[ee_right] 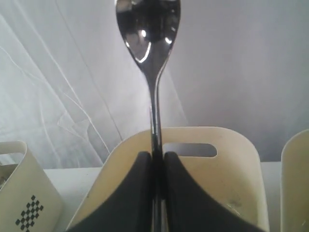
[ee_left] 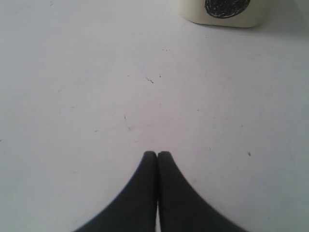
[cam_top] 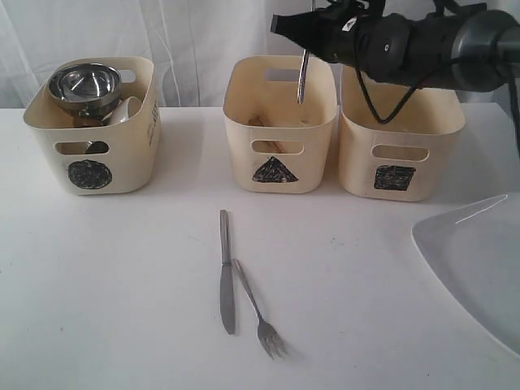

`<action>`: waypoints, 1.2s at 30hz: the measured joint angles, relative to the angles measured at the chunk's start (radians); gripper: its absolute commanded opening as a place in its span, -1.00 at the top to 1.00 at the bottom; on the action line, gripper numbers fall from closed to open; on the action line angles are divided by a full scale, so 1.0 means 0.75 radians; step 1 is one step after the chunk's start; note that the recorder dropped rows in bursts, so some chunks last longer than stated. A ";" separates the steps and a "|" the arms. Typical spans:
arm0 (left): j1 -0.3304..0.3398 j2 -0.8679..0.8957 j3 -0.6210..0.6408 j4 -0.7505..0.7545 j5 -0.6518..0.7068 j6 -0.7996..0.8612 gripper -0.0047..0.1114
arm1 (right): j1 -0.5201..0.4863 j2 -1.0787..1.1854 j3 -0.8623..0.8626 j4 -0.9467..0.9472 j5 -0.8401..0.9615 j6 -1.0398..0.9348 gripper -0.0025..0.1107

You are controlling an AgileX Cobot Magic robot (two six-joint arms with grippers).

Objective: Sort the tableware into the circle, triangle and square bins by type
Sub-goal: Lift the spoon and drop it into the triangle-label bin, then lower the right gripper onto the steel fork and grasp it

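Right end effector (ee_right: 157,155) grips spoon (ee_right: 147,29) over triangle bin (cam_top: 280,154).

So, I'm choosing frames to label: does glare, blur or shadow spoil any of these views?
Exterior view: soft even light, faint shadows by the knife and fork; the white plate nearly blends into the table. Right wrist view: bright glints on the spoon, otherwise sharp. Left wrist view: left tool dark, featureless.

A white table (cam_top: 106,309) fills the foreground, its surface flecked with small dark marks; behind it hangs a pale, creased curtain (cam_top: 195,32).
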 measured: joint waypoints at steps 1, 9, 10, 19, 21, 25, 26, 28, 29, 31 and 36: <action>0.000 0.000 0.000 0.000 0.000 0.000 0.92 | 0.000 0.028 0.000 0.000 -0.016 0.003 0.93; 0.000 0.000 0.000 0.000 0.000 0.000 0.92 | 0.000 0.079 0.000 0.000 0.135 0.003 0.86; 0.000 0.000 0.000 0.000 0.000 0.000 0.92 | 0.000 0.079 0.000 0.000 0.172 0.003 0.83; 0.000 0.000 0.000 0.000 0.000 0.000 0.92 | 0.000 0.079 0.000 0.000 0.251 -0.022 0.35; 0.000 0.000 0.000 0.000 0.000 0.000 0.92 | 0.000 0.068 0.000 0.000 0.294 -0.025 0.38; 0.000 0.000 0.000 0.000 0.000 0.000 0.92 | 0.000 -0.147 0.000 0.000 0.852 -0.071 0.90; 0.000 0.000 0.000 0.000 0.000 0.000 0.92 | 0.010 -0.183 0.000 0.000 0.963 -0.094 0.96; 0.000 0.000 0.000 0.000 0.000 0.000 0.92 | 0.052 -0.251 0.020 0.000 1.216 -0.131 0.96; 0.000 0.000 0.000 0.000 0.000 0.000 0.92 | 0.118 -0.272 0.064 0.000 1.326 -0.131 0.96; 0.000 0.000 0.000 0.000 0.000 0.000 0.92 | 0.249 -0.275 0.178 0.000 1.383 -0.110 0.96; 0.000 0.000 0.000 0.000 0.000 0.000 0.92 | 0.461 -0.244 0.375 -0.083 1.369 -0.096 0.96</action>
